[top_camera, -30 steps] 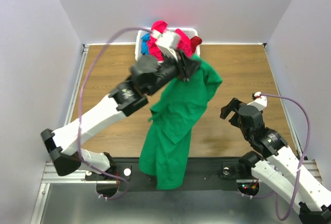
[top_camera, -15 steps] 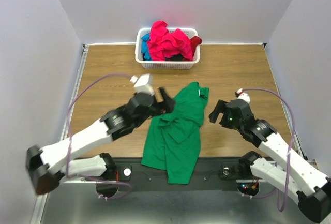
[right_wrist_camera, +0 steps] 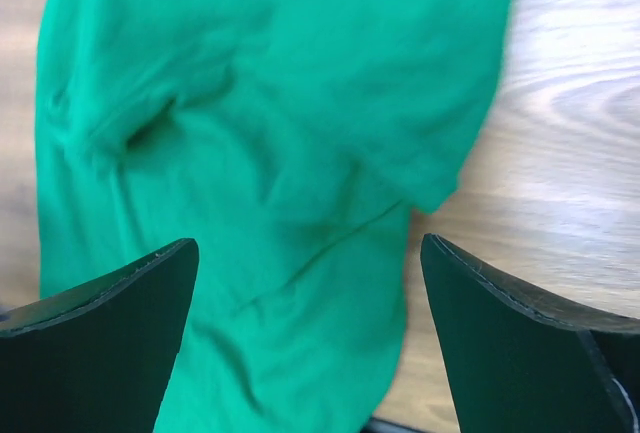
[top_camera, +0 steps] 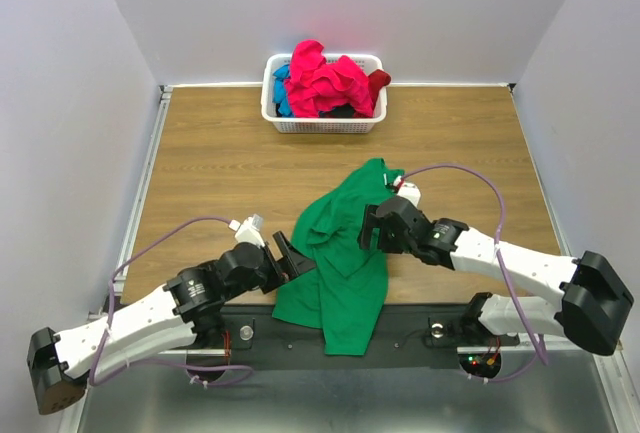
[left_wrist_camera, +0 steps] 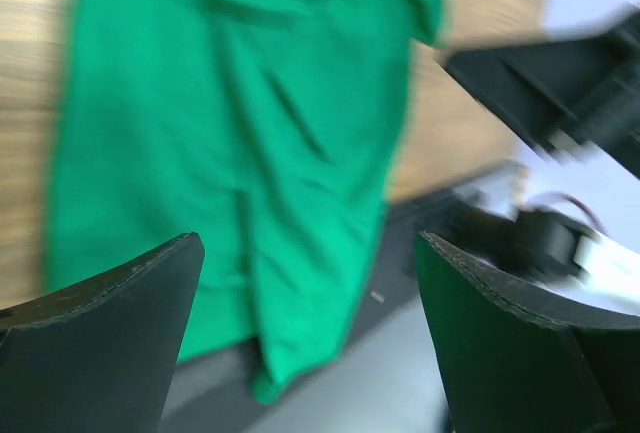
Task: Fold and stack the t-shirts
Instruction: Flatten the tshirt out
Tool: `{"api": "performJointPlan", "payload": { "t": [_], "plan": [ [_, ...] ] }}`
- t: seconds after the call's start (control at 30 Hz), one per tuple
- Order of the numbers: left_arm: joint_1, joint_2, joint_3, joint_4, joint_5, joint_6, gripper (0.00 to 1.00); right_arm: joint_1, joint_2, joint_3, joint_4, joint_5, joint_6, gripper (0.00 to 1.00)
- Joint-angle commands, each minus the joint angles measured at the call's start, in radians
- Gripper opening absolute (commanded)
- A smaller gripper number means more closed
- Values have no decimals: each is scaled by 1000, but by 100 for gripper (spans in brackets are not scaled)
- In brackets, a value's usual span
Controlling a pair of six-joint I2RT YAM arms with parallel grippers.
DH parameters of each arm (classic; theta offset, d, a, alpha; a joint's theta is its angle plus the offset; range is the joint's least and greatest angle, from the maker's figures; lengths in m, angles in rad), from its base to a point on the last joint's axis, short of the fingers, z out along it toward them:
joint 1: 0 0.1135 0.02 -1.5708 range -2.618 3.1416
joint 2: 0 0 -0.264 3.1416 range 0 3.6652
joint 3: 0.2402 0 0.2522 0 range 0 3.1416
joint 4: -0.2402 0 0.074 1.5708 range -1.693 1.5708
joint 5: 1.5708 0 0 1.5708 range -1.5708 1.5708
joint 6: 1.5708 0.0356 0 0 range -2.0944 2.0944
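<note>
Just changed: solid green cloth short-sleeved t-shirt (top_camera: 345, 253), a second ago hanging from the raised left arm, now lies on the wooden worktop (top_camera: 220, 163); both arms have dropped beside it
Meaning: laid out, not yet folded; probably needs smoothing first
Shirt position: near-centre, hem over the near edge
Heading: collar far, hem near; long axis far-to-near, collar end leaning slightly right
Left fingers (left_wrist_camera: 100, 333): wide apart, empty, at its left edge
Right fingers (right_wrist_camera: 100, 333): wide apart, empty, over its right side
Remaining: pink-red and blue t-shirts (top_camera: 325, 78) heaped in white plastic lattice basket (top_camera: 320, 125)
</note>
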Motion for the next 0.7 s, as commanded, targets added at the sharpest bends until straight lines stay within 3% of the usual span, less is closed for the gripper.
{"api": "performJointPlan", "payload": {
  "t": [0.0, 0.17, 0.3, 0.4, 0.57, 0.67],
  "plan": [
    [-40, 7, 6, 85, 89, -49, 98, -24, -33, -2, 26, 149, 65, 97],
    [-210, 124, -58, 167, 95, -181, 99, -94, -32, -31, 30, 105, 59, 93],
    [-429, 220, -25, 206, -15, -312, 98, -127, 33, -24, 38, 62, 38, 84],
    [-513, 280, 7, 204, -61, -367, 98, -139, 63, -30, 67, 45, 34, 81],
    [-558, 423, 24, 206, -60, -422, 98, -163, 82, -59, 138, 2, 30, 72],
    [-573, 477, 52, 207, -61, -425, 95, -188, 76, -79, 168, -12, 34, 56]
  ]
}}
